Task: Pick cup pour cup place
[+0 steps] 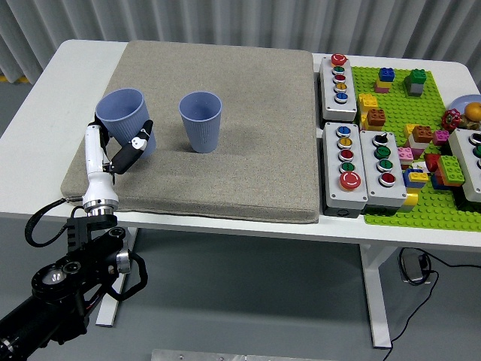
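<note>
Plain white table on white legs, standing on a smooth grey floor. Far side is all grey corrugated wall panelling. A black cable trails on the floor under the right end. Lighting's soft and even, barely any shadows.

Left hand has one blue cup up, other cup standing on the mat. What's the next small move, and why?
Probably lower the held cup onto the mat, beside the standing cup, to set it down. The left hand grips it roughly upright and beside the other cup, not over it.

left arm: in from lower left, forearm roughly level | left hand: fingers curled, gripping
</note>
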`<move>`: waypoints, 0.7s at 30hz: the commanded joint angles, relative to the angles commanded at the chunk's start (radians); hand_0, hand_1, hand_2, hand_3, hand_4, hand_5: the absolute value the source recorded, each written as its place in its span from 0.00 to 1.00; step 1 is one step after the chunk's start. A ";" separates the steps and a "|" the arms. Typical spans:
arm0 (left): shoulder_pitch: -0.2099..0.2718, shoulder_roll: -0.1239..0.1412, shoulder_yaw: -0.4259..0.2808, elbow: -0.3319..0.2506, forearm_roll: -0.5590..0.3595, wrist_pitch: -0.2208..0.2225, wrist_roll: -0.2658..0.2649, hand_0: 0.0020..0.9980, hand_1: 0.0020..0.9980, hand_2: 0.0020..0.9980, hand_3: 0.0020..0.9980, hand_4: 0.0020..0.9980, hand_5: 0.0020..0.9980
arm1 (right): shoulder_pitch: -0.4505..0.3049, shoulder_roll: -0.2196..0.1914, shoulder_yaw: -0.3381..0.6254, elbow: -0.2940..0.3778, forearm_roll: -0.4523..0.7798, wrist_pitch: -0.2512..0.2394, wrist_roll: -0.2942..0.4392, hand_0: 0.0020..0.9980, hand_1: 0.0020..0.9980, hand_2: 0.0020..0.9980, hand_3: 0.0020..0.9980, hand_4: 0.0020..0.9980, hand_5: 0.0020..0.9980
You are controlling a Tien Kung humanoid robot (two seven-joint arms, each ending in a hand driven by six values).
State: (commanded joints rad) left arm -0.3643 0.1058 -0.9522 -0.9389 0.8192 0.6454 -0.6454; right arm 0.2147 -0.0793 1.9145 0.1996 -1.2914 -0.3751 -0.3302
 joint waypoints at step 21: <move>-0.003 -0.010 0.066 0.083 -0.046 0.000 0.000 0.55 0.57 0.59 0.52 0.70 0.22 | -0.008 0.005 0.004 0.002 -0.019 0.001 -0.008 0.67 0.56 0.49 0.54 0.06 0.42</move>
State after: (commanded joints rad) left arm -0.3675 0.0958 -0.8857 -0.8560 0.7735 0.6454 -0.6454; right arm 0.2070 -0.0745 1.9180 0.2017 -1.3100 -0.3741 -0.3386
